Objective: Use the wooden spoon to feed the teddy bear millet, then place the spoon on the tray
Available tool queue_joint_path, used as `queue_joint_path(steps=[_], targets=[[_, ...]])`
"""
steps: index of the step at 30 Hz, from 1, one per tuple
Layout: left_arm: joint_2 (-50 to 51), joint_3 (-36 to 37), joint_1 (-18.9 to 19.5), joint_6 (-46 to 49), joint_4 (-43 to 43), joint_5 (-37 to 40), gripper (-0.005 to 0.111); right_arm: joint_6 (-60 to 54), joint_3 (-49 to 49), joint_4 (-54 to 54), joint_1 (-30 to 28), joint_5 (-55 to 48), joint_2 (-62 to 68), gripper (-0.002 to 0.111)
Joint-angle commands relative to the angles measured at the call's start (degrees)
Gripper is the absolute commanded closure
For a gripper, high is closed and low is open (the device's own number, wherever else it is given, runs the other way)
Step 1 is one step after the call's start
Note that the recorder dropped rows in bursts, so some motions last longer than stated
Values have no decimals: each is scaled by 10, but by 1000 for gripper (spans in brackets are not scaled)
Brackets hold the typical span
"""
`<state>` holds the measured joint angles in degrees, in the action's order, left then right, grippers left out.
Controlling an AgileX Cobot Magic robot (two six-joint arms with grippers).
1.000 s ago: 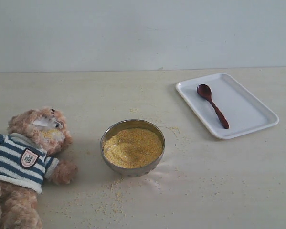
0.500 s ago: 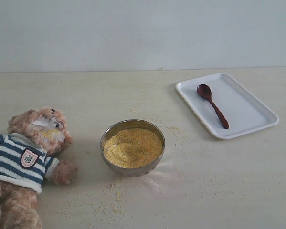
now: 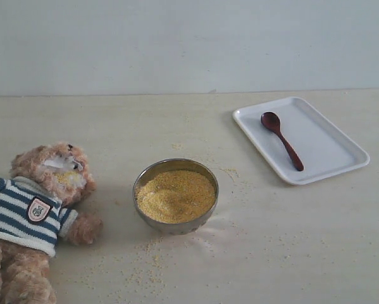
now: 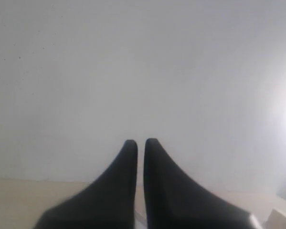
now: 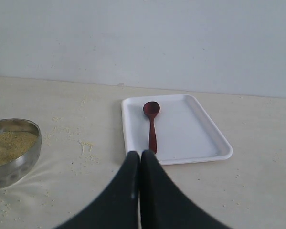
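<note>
With left gripper [image 4: 140, 142] and right gripper [image 5: 141, 153] both narrowed, empty, and wooden spoon [image 3: 284, 144] flat on tray [image 3: 331, 149] toward far right corner, may skid tray pinching thin handle; may spill millet [image 3: 175, 195] before reaching teddy bear [image 3: 43, 190] at left edge.

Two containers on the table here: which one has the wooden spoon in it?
The white tray, at the right of the exterior view: the wooden spoon lies flat on it. The metal bowl holds only millet.
</note>
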<state>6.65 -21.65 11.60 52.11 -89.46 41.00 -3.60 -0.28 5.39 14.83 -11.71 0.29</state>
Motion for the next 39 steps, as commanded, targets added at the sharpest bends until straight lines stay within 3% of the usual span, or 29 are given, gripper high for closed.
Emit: queue_joint_path(steps=[1, 9, 24, 31, 39], targets=[[-66, 60, -30, -2, 23, -41, 102, -1, 3, 1, 1, 4, -3, 108], [-66, 120, -64, 9, 51, -61, 102, -1, 3, 1, 1, 4, -3, 108], [-66, 124, -62, 17, 142, -69, 102, -1, 3, 1, 1, 4, -3, 108], [-66, 124, -62, -163, 309, -74, 102, -1, 3, 1, 1, 4, -3, 108], [-66, 130, -62, -302, 457, -127, 102, -1, 3, 1, 1, 4, -3, 108]])
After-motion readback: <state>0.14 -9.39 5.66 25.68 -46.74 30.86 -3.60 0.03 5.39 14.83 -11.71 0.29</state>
